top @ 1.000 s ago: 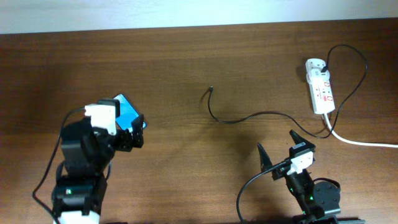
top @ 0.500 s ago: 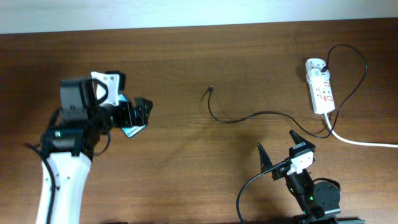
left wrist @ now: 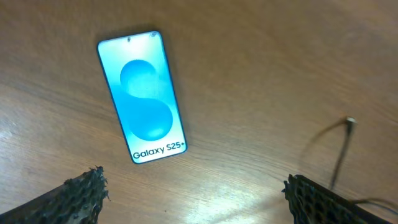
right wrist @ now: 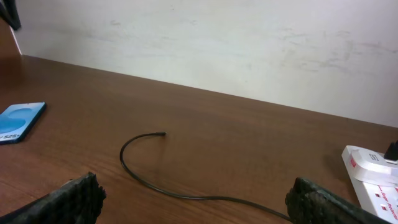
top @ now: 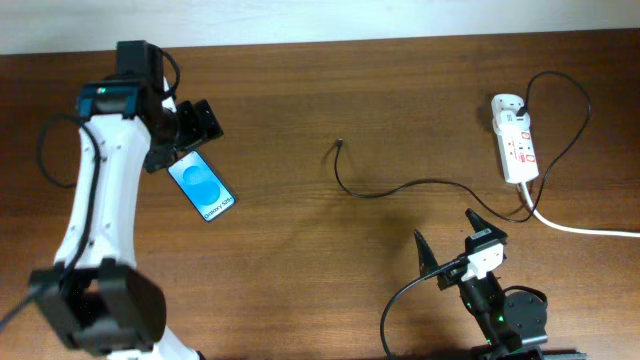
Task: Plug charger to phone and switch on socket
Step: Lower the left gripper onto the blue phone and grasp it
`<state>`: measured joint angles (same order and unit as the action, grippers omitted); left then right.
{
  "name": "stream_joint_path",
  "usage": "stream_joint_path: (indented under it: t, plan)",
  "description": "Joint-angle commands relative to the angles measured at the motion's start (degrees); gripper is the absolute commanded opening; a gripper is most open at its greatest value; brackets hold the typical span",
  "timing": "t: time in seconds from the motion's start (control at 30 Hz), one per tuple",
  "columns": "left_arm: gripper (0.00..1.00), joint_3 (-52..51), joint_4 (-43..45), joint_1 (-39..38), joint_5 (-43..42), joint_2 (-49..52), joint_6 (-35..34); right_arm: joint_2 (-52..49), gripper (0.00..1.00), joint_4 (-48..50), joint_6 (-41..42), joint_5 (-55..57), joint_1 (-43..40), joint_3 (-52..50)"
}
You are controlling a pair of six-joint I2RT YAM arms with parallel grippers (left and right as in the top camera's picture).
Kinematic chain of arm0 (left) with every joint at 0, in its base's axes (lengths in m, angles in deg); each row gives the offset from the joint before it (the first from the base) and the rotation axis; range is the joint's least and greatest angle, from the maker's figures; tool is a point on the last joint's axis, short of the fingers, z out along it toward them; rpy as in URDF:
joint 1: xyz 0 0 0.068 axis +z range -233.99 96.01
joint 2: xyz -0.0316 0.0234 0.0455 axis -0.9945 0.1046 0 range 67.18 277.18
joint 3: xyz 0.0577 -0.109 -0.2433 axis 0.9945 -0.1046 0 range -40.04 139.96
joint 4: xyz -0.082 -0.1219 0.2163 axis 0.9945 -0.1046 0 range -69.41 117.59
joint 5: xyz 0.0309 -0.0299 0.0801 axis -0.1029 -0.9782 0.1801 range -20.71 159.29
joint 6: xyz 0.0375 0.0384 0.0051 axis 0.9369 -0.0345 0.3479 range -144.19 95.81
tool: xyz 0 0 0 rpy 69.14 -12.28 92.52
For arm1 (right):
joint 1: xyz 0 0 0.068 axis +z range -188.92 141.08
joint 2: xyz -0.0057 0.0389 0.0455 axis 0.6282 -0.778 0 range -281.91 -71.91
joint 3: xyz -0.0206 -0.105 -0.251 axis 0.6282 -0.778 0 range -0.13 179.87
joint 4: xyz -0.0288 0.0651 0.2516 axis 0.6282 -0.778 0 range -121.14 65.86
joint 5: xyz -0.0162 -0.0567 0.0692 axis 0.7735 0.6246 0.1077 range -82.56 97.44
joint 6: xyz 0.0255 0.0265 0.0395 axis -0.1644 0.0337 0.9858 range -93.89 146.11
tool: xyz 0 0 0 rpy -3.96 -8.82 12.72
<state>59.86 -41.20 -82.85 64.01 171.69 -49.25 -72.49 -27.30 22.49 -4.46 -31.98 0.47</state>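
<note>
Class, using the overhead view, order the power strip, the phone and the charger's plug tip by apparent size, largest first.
1. power strip, only slightly ahead.
2. phone.
3. charger's plug tip, by far the smallest.

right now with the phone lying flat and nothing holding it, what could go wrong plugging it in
The phone lies loose, the open left claw clear of it, so pushing a plug in may just slide it. The charger tip is tiny and flat on the table, easy for the open right claw to miss. Pulling that cable could drag the socket.
</note>
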Motion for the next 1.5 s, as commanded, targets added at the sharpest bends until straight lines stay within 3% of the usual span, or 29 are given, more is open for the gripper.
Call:
stream_joint_path:
  t: [0.0, 0.23, 0.47, 0.8, 0.93, 1.1, 1.13, 1.2, 1.23, 1.27, 1.47]
  plan:
    - [0.98, 0.59, -0.92, 0.5, 0.83, 7.52, -3.19, 0.37, 0.98, -0.33, 0.26, -0.11, -0.22, -0.28]
    - [0.99, 0.59, -0.68, 3.58, 3.08, 19.76, 2.86, 0.37, 0.98, -0.33, 0.26, -0.11, -0.22, -0.28]
    - [0.99, 0.48, 2.05, 4.15, -0.07, 26.34, 2.84, 0.39, 0.98, -0.33, 0.26, -0.11, -0.22, -0.28]
    - [1.0, 0.2, 3.76, 3.61, 0.11, 26.75, -1.53, 0.37, 0.98, -0.33, 0.26, -0.11, -0.22, -0.28]
    - [0.88, -2.38, 3.65, 3.41, -0.57, 26.75, -1.53, 0.37, 0.98, -0.33, 0.26, -0.11, -0.22, -0.28]
    - [0.83, -2.69, 3.63, 3.41, -1.99, 26.75, -1.95, 0.37, 0.98, -0.33, 0.26, -0.11, -0.22, -0.28]
    - [0.74, -2.69, 3.65, 3.41, -1.97, 26.75, -1.92, 0.37, 0.98, -0.33, 0.26, -0.11, -0.22, -0.28]
    - [0.65, -2.69, 3.65, 3.41, -1.77, 26.75, -1.92, 0.39, 0.98, -0.33, 0.26, -0.11, -0.22, -0.28]
    - [0.55, -2.69, 3.63, 3.41, -1.2, 26.75, -1.95, 0.37, 0.98, -0.33, 0.26, -0.11, -0.22, -0.28]
    - [0.52, -2.69, 3.63, 3.41, -0.94, 26.73, -1.97, 0.37, 0.98, -0.33, 0.26, -0.11, -0.22, -0.28]
    - [0.56, 2.12, 0.72, 3.45, -0.94, 26.73, -1.9, 0.37, 0.98, -0.33, 0.26, -0.11, -0.22, -0.28]
